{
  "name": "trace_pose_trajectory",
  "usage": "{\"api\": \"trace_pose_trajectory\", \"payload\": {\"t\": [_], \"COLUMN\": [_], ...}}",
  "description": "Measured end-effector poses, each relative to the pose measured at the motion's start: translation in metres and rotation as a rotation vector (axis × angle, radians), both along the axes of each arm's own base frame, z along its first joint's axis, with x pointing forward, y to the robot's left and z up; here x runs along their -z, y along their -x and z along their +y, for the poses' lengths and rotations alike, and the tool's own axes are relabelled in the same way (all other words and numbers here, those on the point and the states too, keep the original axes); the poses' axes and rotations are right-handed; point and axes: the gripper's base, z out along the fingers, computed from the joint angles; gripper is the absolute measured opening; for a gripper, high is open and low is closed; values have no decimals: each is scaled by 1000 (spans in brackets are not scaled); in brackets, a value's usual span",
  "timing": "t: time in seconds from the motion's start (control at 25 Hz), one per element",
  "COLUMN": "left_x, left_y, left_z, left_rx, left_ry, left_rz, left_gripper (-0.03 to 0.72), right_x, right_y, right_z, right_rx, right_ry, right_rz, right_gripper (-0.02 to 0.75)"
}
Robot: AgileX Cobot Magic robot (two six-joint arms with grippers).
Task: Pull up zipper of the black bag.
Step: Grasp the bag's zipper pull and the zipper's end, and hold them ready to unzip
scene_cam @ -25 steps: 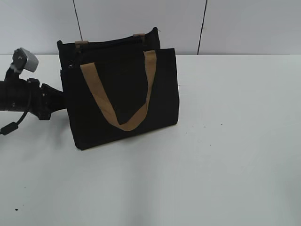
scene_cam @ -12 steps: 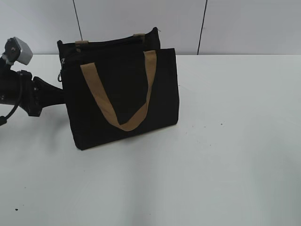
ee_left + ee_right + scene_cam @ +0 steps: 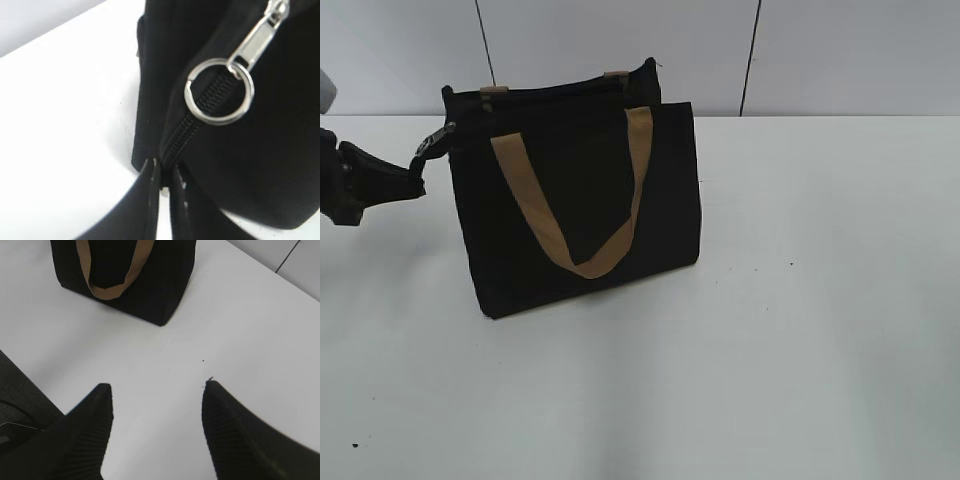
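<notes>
The black bag (image 3: 580, 200) stands upright on the white table, with a tan strap handle (image 3: 570, 240) hanging down its front. My left gripper (image 3: 418, 172) is at the bag's upper left corner. In the left wrist view its jaws (image 3: 164, 172) are shut on the end of the zipper (image 3: 200, 105). The silvery pull tab (image 3: 260, 37) and its ring (image 3: 219, 91) hang free just beyond the jaws. My right gripper (image 3: 157, 390) is open and empty above the table, well short of the bag (image 3: 150, 285). It is out of the exterior view.
The white table (image 3: 800, 330) runs to the right and front of the bag. A pale wall with dark seams (image 3: 750, 55) stands close behind the bag. A dark edge (image 3: 20, 395) shows at the lower left of the right wrist view.
My left arm has drawn back to the left and risen. The zipper end at the bag's upper left corner now stretches out toward the jaws.
</notes>
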Motion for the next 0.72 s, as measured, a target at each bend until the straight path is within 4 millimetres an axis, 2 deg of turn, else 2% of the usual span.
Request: {"api": "trace_pose_trajectory", "payload": {"t": [0.12,0.28,0.48,0.72], "left_x": [-6,-12,-20,-21], "left_y": [1,2,4,5], "left_z": [6,7,7,5], "left_rx": [-22,-22,-21,-3], "left_ry": [1,-1,0,16], "left_rz": [-13,-30,-45,-44], "left_gripper": [29,29,28,28], "right_x": [-1,-3,-1,-3], "right_y": [-32,-54,-85,-123], "right_z": [4,24,66,131], "right_rx": [-49,-167,-301,-456], "right_ry": [12,19,37,125], "right_rz": [52,84,64,-8], "right_gripper": [423,404,400,398]}}
